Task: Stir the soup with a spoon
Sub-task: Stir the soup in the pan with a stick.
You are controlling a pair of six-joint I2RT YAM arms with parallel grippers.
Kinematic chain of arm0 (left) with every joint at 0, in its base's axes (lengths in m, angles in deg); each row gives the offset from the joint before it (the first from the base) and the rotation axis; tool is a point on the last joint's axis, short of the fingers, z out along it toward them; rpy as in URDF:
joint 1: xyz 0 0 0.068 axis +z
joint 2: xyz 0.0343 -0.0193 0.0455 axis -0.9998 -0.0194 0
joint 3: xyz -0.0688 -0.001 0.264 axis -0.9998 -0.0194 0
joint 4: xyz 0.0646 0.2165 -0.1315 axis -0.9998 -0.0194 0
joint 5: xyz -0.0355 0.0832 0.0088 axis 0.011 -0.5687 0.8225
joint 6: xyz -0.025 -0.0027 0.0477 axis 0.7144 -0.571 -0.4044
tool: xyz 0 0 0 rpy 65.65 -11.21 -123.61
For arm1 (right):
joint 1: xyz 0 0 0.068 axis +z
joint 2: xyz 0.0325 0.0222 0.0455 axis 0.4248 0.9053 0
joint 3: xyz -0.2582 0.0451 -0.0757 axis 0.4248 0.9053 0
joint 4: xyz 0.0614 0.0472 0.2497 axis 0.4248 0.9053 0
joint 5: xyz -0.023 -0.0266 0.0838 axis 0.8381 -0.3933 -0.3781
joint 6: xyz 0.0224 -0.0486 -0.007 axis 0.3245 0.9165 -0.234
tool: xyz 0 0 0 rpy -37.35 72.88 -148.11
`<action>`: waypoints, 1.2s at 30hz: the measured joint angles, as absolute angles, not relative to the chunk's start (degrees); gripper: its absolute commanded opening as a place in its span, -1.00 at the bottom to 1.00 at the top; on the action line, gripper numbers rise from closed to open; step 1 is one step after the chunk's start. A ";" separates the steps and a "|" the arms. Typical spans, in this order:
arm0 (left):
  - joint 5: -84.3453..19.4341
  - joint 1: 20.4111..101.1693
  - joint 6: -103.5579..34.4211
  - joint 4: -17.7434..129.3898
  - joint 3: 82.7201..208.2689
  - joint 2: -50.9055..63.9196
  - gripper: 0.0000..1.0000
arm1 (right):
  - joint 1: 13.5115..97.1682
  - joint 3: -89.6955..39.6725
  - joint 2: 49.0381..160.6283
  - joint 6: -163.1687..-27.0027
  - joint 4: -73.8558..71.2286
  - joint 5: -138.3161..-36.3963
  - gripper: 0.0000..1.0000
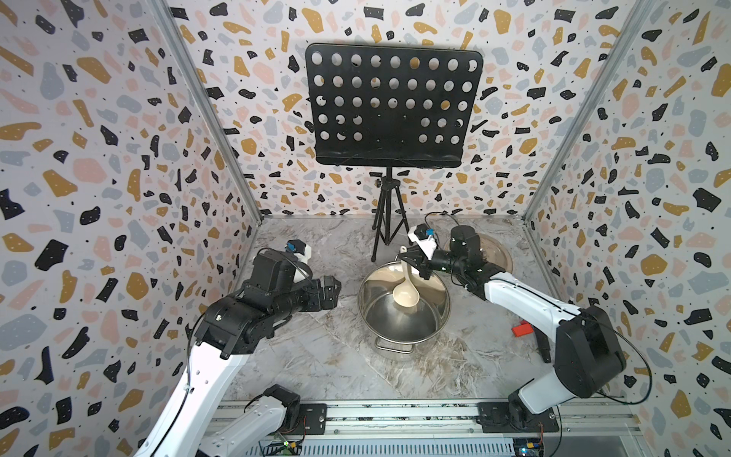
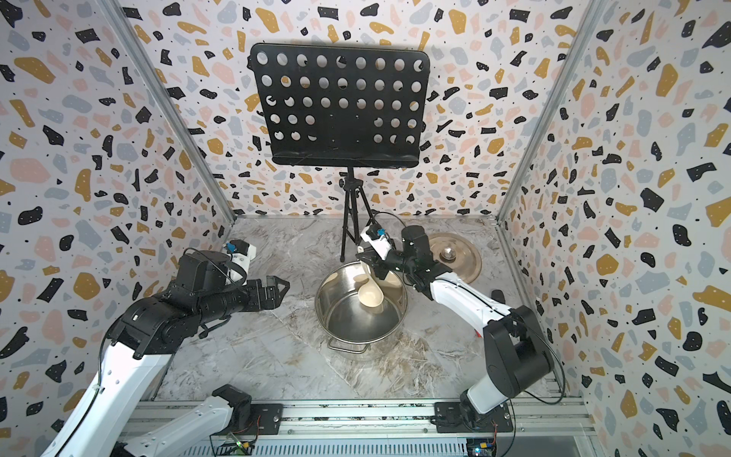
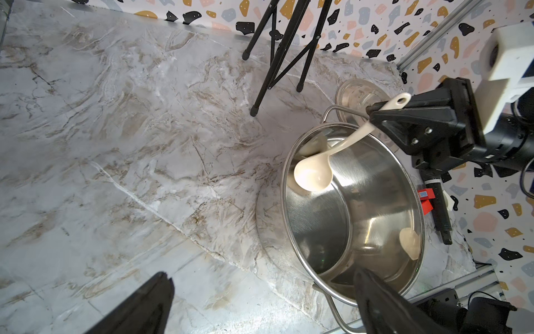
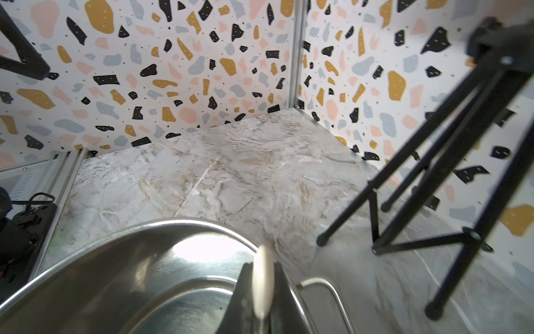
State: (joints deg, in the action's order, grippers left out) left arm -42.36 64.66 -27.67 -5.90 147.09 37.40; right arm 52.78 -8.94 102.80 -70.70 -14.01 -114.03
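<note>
A shiny steel stockpot (image 1: 375, 316) (image 2: 336, 316) stands mid-table with a loop handle towards the front. No soup shows; its inside is bare metal. The cream spoon (image 1: 404, 294) (image 2: 370, 294) slants down into the pot, its bowl hanging above the bottom near the middle. My right gripper (image 1: 413, 263) (image 2: 370, 263) is shut on the spoon's handle near its top end, above the pot's far rim. In the right wrist view the handle (image 4: 263, 277) sits pinched between the jaws. My left gripper (image 1: 336, 289) (image 3: 263, 273) stands open and holds nothing, left of the pot (image 3: 375, 202).
A flat steel lid (image 1: 494, 249) (image 2: 455, 257) lies behind the right arm at the back right. A black music stand's tripod (image 1: 389, 221) stands just behind the pot. A red block (image 1: 521, 329) and a black tool (image 1: 542, 348) lie near the right wall.
</note>
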 measured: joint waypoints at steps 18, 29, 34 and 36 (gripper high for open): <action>-42.68 64.68 -28.94 -5.90 146.74 37.27 0.99 | 56.69 2.81 77.92 -70.46 1.88 -120.15 -1.00; -42.73 64.66 -28.89 -6.18 146.67 37.93 0.99 | 72.38 -7.22 93.03 -66.76 0.04 -119.89 -1.00; -43.34 64.66 -28.85 -6.86 146.67 38.47 0.99 | 72.01 -13.88 102.51 -65.17 -3.46 -120.68 -1.00; -43.62 64.68 -28.85 -7.01 146.67 38.58 0.99 | 71.35 -16.00 105.77 -64.88 -5.34 -121.16 -1.00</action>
State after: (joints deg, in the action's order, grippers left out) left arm -43.62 64.68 -28.85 -7.01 146.67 38.58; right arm 71.35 -16.00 105.77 -64.88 -5.34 -121.16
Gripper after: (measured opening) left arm 0.993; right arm 0.100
